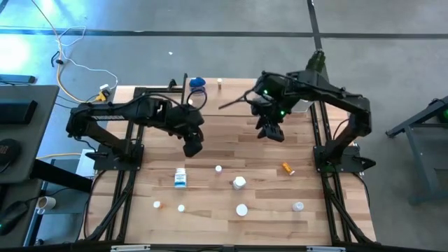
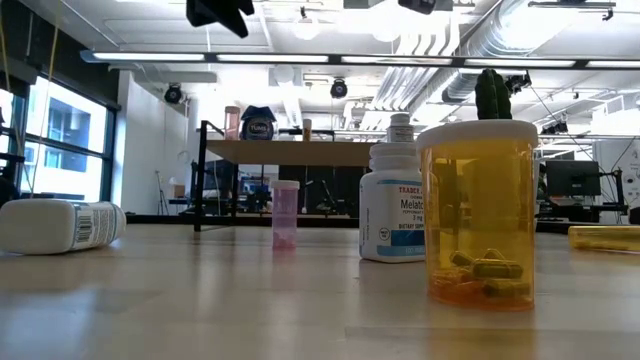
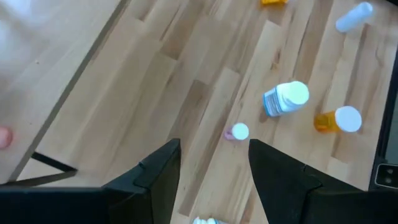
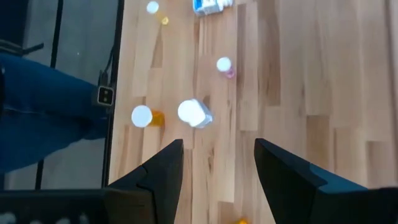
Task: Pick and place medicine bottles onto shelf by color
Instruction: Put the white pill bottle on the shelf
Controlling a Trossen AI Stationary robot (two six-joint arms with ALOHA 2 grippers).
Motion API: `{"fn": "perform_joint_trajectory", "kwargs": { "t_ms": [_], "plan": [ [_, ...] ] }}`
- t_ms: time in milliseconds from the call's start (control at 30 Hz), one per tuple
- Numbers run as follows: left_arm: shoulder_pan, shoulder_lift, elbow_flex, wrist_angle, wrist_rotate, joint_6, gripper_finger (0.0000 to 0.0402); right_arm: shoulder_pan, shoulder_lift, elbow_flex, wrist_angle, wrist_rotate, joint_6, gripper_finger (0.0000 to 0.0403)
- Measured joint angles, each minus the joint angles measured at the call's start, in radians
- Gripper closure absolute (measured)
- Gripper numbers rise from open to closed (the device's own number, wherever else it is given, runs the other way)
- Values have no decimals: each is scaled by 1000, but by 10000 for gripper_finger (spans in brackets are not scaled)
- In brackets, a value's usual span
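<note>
From above, the left gripper [image 1: 193, 145] hangs over the table's [image 1: 210, 140] middle, left of centre, and the right gripper [image 1: 271, 131] hangs at about three o'clock from it, both raised over bare planks. Each wrist view settles what the overhead cannot: the left gripper's fingers [image 3: 155, 174] stand parted with only tabletop between them, and the right gripper's fingers [image 4: 161, 168] are likewise spread and carry nothing.

The medicine bottles lie scattered across the near half of the table. Overhead, a blue-labelled white bottle [image 1: 180, 178] lies on its side at six o'clock from the left gripper, a small pink vial [image 1: 218, 169] stands at about four o'clock from it, and a white bottle [image 1: 239, 183] sits beyond that. An orange vial [image 1: 288, 168] lies at five o'clock from the right gripper.

Only the low view shows the shelf [image 2: 300, 152] side-on: its board on black legs, with a pinkish bottle [image 2: 232, 122] and a blue-lidded jar [image 2: 258, 122] standing on top. That view also reveals capsules inside the nearest orange bottle [image 2: 478, 212] and the printed label on the white bottle [image 2: 393, 205] beside it. The overhead view shows the jar [image 1: 197, 82] at the table's twelve o'clock edge.
</note>
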Motion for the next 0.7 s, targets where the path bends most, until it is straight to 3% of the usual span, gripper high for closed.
{"fn": "perform_joint_trajectory", "kwargs": {
  "t_ms": [433,700],
  "plan": [
    [-20,0,0,0,5,-51,223,49,-221,-405,301,26,154,215],
    [-46,0,0,-59,14,-120,225,49,-256,-580,407,25,213,215]
  ]
}}
